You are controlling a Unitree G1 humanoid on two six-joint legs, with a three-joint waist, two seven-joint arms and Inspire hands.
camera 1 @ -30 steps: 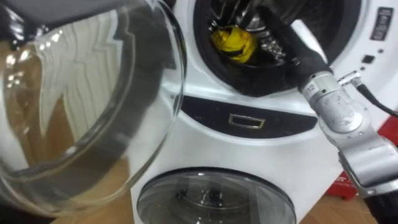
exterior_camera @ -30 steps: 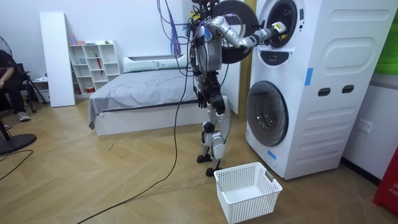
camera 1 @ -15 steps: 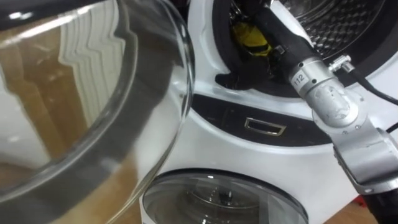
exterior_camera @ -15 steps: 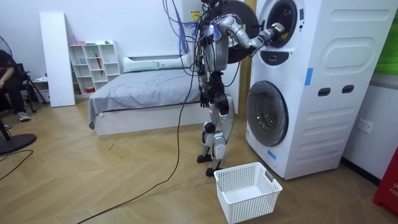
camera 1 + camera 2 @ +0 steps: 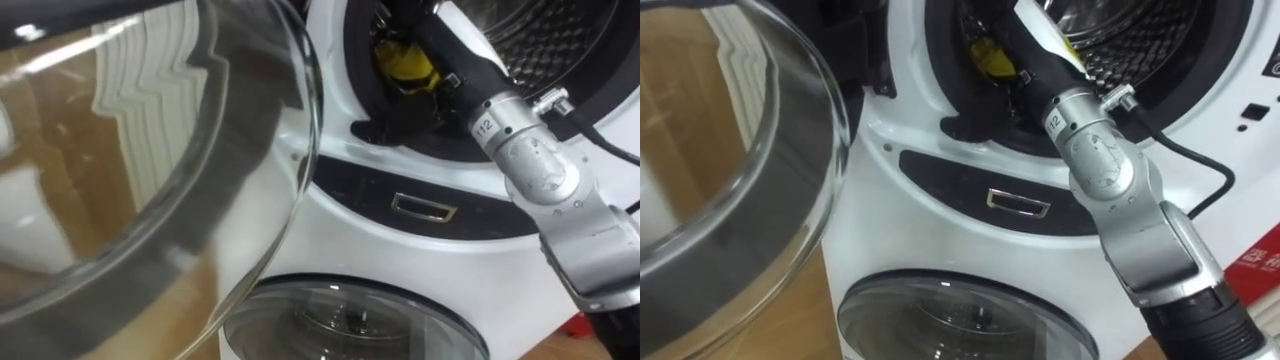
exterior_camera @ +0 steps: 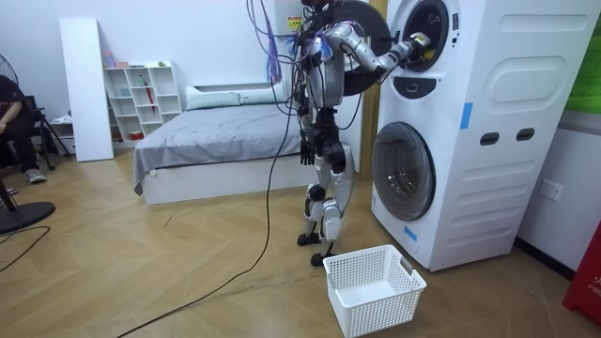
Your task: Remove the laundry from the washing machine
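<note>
1. Reaching my right arm into the washing machine (image 6: 470,141), I have the right hand (image 5: 450,60) inside the mouth of the upper drum (image 5: 560,40). Its back faces me and its fingers are buried among the laundry, so I cannot tell whether they grip anything.
2. The yellow garment (image 5: 405,62) sits just inside the drum mouth, touching or nearly touching the hand. The hand's black thumb hangs over the mouth's lower rim.
3. Done so far: the glass door (image 5: 150,160) stands swung open beside the drum mouth. Nothing is out of the drum yet, and the white basket (image 6: 374,286) on the floor, well below the mouth, looks empty. I judge the task to be at an early stage, with the pulling out and the dropping left to do.
4. My count is one yellow garment, one basket, one open glass door, and one shut round door (image 5: 350,325) below the drum mouth.
</note>
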